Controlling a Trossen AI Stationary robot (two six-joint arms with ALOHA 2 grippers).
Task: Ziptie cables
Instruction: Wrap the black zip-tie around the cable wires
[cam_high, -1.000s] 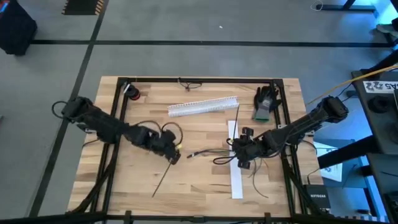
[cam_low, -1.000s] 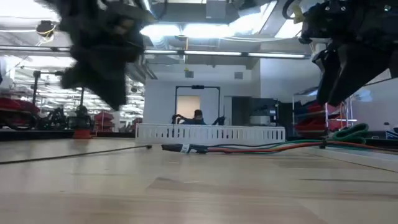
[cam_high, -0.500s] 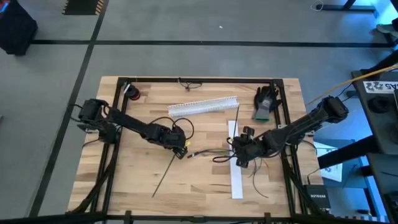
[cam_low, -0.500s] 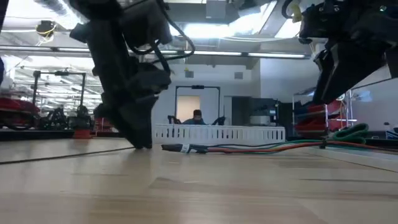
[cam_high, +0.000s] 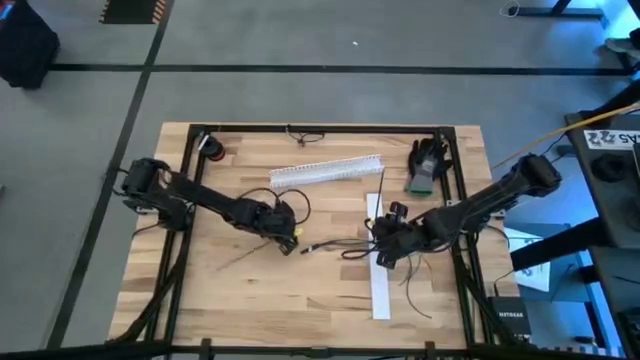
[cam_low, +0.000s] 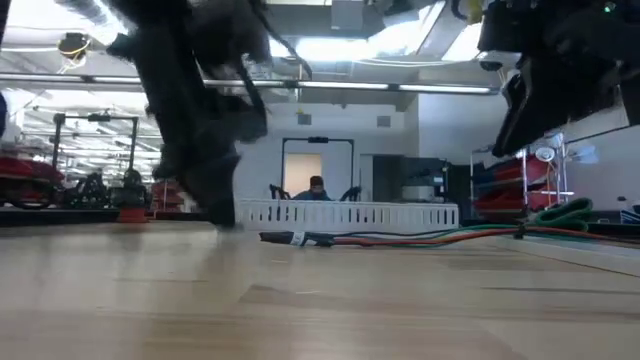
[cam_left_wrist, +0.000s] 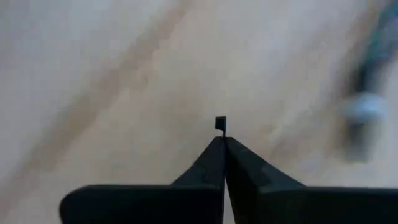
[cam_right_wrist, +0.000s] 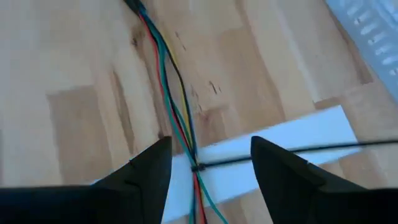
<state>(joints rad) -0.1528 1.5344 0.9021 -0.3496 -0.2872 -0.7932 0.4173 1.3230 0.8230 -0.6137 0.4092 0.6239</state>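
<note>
Looking from the table's near edge, we see the right gripper (cam_right_wrist: 208, 171) hovering, fingers spread, over the cables (cam_right_wrist: 177, 99) where a zip tie (cam_right_wrist: 292, 152) crosses them on a white strip (cam_right_wrist: 273, 155). At 9 o'clock, the left gripper (cam_left_wrist: 222, 146) pinches another zip tie's (cam_left_wrist: 220, 123) head. Risk: that thin tie may slip when pulled.

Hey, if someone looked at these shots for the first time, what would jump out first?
Probably the cables, a bundle of red, green, yellow and dark wires running across the table's middle, with the right gripper open above where a thin black tie wraps them over a white strip. The left gripper, shut, pinches a small black tip.
</note>
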